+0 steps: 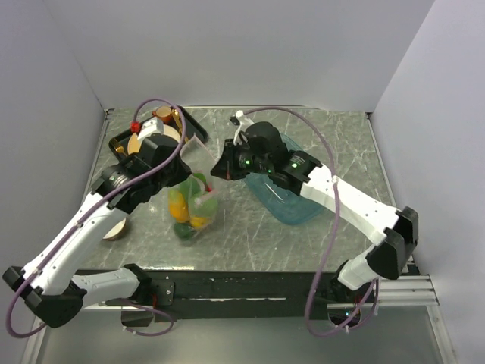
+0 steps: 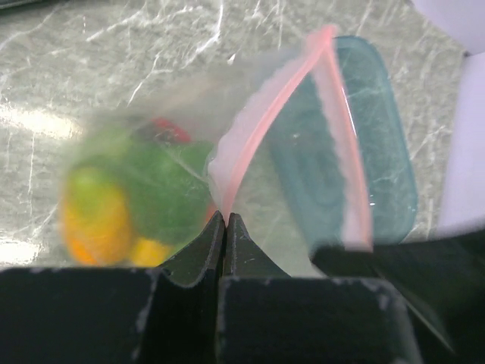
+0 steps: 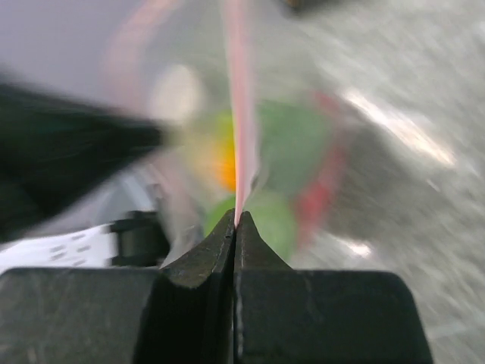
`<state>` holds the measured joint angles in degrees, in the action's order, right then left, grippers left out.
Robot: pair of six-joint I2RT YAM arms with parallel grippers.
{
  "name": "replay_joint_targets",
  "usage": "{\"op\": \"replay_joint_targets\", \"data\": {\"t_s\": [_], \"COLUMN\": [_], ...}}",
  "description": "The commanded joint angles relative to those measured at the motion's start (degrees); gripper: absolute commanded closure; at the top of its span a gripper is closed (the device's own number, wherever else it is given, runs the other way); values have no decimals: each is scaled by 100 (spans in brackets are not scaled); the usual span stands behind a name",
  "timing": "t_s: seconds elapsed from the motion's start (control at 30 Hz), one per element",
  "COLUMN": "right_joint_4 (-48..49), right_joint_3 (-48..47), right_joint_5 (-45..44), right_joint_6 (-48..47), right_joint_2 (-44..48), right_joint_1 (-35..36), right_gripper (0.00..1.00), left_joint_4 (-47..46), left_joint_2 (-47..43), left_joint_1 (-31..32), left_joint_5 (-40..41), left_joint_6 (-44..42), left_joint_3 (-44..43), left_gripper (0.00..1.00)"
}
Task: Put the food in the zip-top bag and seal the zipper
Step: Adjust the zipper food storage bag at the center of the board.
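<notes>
The clear zip-top bag (image 1: 194, 206) hangs between both grippers, held up off the table, with the food (image 1: 188, 212) inside it: green, yellow, orange and red pieces. Its pink zipper (image 1: 203, 157) runs between the two grippers. My left gripper (image 1: 185, 150) is shut on one end of the zipper (image 2: 261, 129). My right gripper (image 1: 218, 174) is shut on the other end (image 3: 238, 114). In the left wrist view the food (image 2: 125, 205) sits low in the bag, blurred. In the right wrist view the food (image 3: 288, 174) is a blur behind the strip.
The teal translucent tub (image 1: 292, 199) lies just right of the bag, under my right arm, and also shows in the left wrist view (image 2: 379, 167). A dark tray (image 1: 121, 140) with a round plate, a cup and gold cutlery sits at the back left. A round, shallow bowl lies at the left.
</notes>
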<state>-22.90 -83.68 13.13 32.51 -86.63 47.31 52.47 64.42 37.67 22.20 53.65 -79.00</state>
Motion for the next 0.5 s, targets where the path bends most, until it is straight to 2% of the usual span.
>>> {"op": "replay_joint_targets", "data": {"t_s": [0.0, 0.07, 0.2, 0.3, 0.47], "right_joint_4": [120, -224, 153, -21, 13], "right_joint_3": [-429, -666, -684, -1158, -1827], "right_joint_5": [40, 225, 568, 691, 911], "right_joint_6": [-140, -166, 0, -26, 79], "right_joint_2": [262, -90, -179, -520, -846], "right_joint_1": [86, 94, 173, 191, 235], "right_gripper": [100, 100, 100, 100, 100], "left_joint_4": [-71, 210, 588, 1070, 1337], "left_joint_2": [-501, -457, -738, -826, -580], "left_joint_1": [-40, -32, -40, -49, -49], "left_joint_5": [258, 477, 934, 1364, 1507], "left_joint_6": [-39, 40, 120, 67, -144], "left_joint_3": [-308, -466, -756, -1292, -1961], "left_gripper": [99, 99, 99, 99, 99]}}
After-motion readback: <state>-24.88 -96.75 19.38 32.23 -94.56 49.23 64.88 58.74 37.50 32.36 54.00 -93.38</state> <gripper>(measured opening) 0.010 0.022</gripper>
